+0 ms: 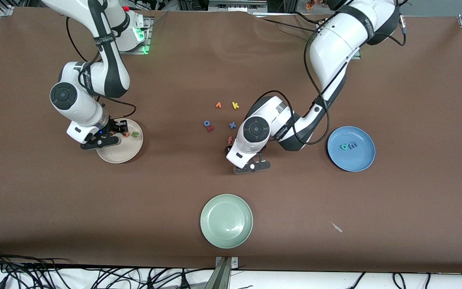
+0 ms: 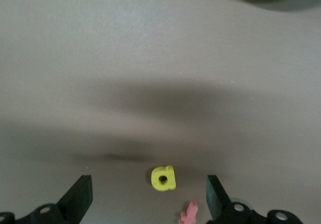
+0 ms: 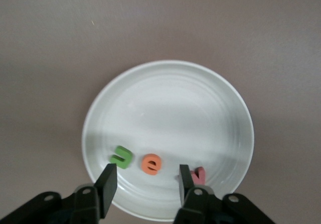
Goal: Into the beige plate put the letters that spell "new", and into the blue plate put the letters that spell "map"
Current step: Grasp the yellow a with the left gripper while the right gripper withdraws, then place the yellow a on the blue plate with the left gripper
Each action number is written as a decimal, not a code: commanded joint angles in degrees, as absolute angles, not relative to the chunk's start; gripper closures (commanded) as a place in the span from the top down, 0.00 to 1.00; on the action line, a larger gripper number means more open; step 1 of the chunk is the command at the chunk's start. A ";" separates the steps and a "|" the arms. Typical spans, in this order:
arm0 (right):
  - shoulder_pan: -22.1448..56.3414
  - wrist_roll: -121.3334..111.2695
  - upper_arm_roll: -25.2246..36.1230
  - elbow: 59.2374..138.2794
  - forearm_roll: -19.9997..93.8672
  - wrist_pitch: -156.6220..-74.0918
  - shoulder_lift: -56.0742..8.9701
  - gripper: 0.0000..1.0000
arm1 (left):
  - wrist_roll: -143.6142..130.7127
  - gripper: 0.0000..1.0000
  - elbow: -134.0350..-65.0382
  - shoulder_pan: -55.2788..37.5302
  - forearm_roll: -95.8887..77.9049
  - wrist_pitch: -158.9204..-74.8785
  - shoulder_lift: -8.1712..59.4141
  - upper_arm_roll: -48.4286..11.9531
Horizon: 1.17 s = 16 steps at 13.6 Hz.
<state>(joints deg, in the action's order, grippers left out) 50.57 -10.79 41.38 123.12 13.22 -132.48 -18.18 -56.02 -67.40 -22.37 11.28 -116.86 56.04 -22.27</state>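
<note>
The beige plate (image 1: 122,154) lies toward the right arm's end of the table, with the green n (image 1: 135,134) and orange e (image 1: 126,134) in it. My right gripper (image 1: 118,130) hangs open and empty just above it. The right wrist view shows the n (image 3: 121,157), the e (image 3: 151,164) and the pink w (image 3: 199,174) in a row on the plate (image 3: 168,108), under my right gripper (image 3: 145,184). The blue plate (image 1: 355,160) holds the teal p (image 1: 343,147) and blue m (image 1: 353,145). My left gripper (image 1: 245,151) is low over mid-table. In the left wrist view the yellow a (image 2: 163,178) lies between its open fingers (image 2: 80,199).
A pale green plate (image 1: 226,220) sits nearest the front camera. Loose letters lie mid-table: orange v (image 1: 218,105), yellow k (image 1: 235,105), blue x (image 1: 232,125), orange f (image 1: 229,140), a blue ring-shaped one (image 1: 206,123). A pinkish letter (image 2: 189,214) lies beside the a.
</note>
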 commanded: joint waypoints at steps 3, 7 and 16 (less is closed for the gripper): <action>51.15 -6.94 41.75 111.03 13.80 -117.62 -17.67 0.58 | -59.68 0.86 -67.06 -24.61 11.77 -117.94 57.66 -21.18; 51.15 -4.23 41.75 99.17 9.60 -105.58 -17.84 0.59 | -58.98 0.75 -68.91 -25.40 12.13 -120.49 57.57 -21.01; 27.41 -3.17 17.57 87.72 2.20 -92.92 -10.04 0.72 | -59.68 0.22 -71.37 -25.23 14.59 -121.82 57.31 -20.83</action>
<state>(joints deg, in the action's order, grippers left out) 39.81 -4.15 29.79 87.36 3.47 -95.68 -14.82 -58.54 -70.33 -24.97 12.96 -121.43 57.73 -21.31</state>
